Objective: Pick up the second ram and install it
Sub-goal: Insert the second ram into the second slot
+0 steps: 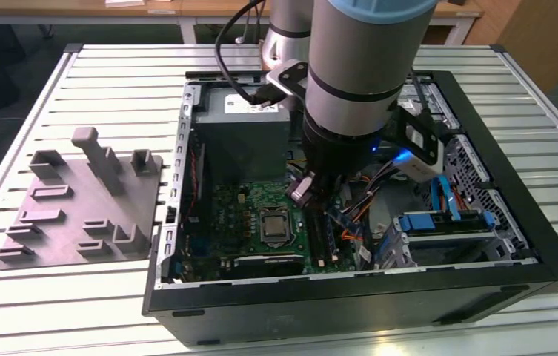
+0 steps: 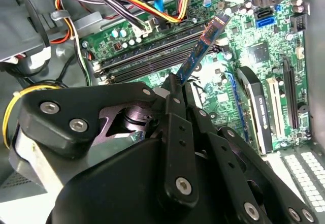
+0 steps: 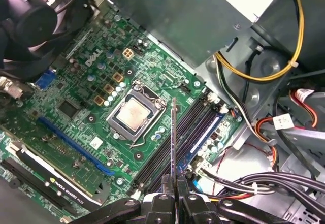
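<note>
**Gripper (image 3: 175, 197) clamped on the second ram (image 3: 173, 137), held inside the open computer case (image 1: 358, 308).**

In both wrist views the jaws are pressed together on one end of the thin strip. The strip juts out from them edge-on over the green motherboard (image 3: 76, 107). It crosses the long black memory slots (image 3: 195, 127) just beside the processor socket (image 3: 134, 115), and whether it touches a slot cannot be told. In the exterior view the arm (image 1: 358, 74) drops into the case at mid-frame, beside the grey power supply (image 1: 239, 137). The grey fixture block (image 1: 71, 215) lies on the slatted table (image 1: 61, 311) at the exterior view's left, well apart from the case.
</note>
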`<act>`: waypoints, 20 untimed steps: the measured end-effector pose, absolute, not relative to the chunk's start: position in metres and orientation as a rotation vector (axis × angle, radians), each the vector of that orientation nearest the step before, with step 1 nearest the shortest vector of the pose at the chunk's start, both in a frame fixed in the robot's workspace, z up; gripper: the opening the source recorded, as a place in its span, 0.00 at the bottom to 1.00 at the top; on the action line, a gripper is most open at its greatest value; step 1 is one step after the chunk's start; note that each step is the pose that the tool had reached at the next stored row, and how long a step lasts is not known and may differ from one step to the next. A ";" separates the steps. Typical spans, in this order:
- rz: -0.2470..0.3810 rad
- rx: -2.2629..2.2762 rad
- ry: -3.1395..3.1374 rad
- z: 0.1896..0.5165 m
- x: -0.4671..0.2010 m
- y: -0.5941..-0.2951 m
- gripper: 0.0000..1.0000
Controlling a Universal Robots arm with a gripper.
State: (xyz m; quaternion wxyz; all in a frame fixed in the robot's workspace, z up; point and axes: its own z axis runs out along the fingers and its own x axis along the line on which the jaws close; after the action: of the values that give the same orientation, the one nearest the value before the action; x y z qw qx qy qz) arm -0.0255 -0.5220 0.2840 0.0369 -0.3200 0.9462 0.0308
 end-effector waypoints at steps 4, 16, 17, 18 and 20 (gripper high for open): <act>0.093 -0.955 2.913 0.284 -0.025 -0.522 0.14; 0.090 -0.880 2.936 0.284 -0.025 -0.522 0.14; 0.090 -0.874 2.937 0.284 -0.026 -0.522 0.14; 0.089 -0.869 2.939 0.284 -0.026 -0.522 0.14; 0.089 -0.858 2.942 0.284 -0.025 -0.522 0.14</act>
State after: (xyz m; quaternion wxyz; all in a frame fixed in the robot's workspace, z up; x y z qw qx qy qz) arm -0.0255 -0.5220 0.2838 0.0381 -0.2797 0.9589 0.0290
